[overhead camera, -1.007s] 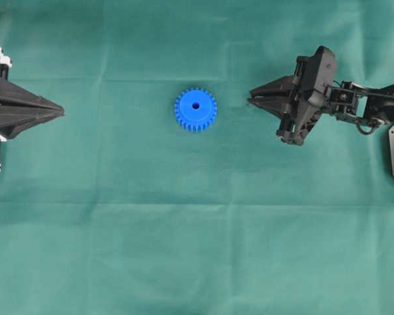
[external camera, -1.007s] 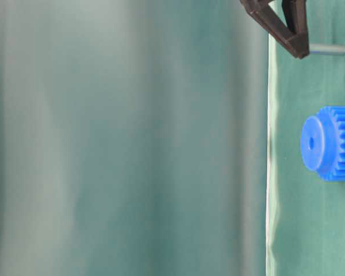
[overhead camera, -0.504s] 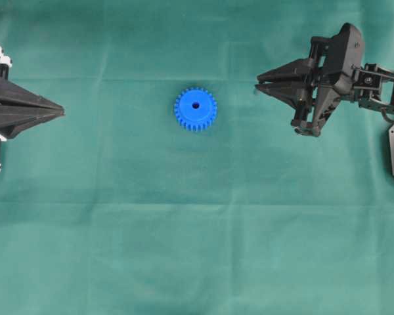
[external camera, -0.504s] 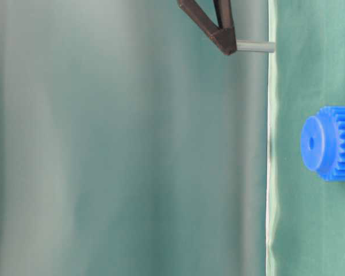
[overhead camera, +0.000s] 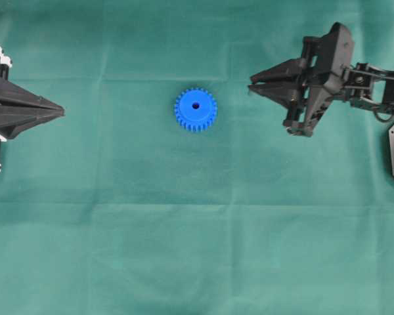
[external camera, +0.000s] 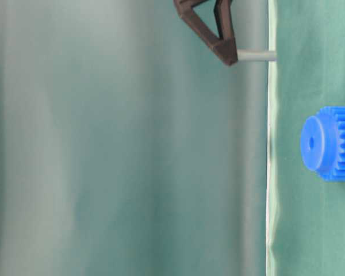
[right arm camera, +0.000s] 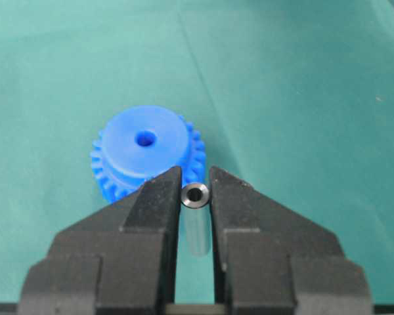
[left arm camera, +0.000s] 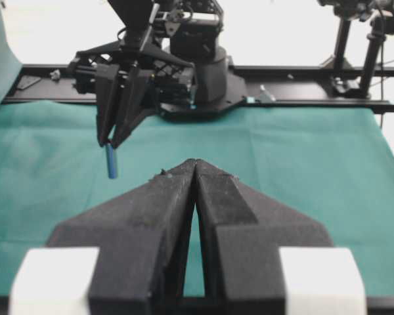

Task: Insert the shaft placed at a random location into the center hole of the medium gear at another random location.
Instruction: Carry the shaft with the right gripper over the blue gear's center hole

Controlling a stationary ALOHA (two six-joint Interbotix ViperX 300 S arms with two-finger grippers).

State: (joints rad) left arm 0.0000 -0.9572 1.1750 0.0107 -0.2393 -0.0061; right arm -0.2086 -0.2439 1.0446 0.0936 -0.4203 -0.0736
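A: Green cloth-covered bench (overhead camera: pixel 197 249) fills the overhead. Left black hand (overhead camera: pixel 60 112) sits at the left edge, arm cut off by the frame, fingers pressed together with nothing in them; wrist view shows only a hairline seam.

B: Right hand?

A: Right black hand (overhead camera: pixel 251 85) is on the right of the overhead, raised off the cloth, closed around the small silvery metal shaft (right arm camera: pixel 196 195). From overhead the shaft is hidden under the fingertips. Table-level view shows it sticking out of the finger tip (external camera: pixel 225 53), hanging clear of the cloth; hand cropped at the top there.

B: Gear?

A: Bright blue plastic toothed gear (overhead camera: pixel 196 109) lies flat mid-bench, well apart from both hands. Half cut off at the right edge in the table-level view. Its small dark centre hole (overhead camera: pixel 196 105) is open. In the right wrist view the near teeth are hidden behind the fingers.
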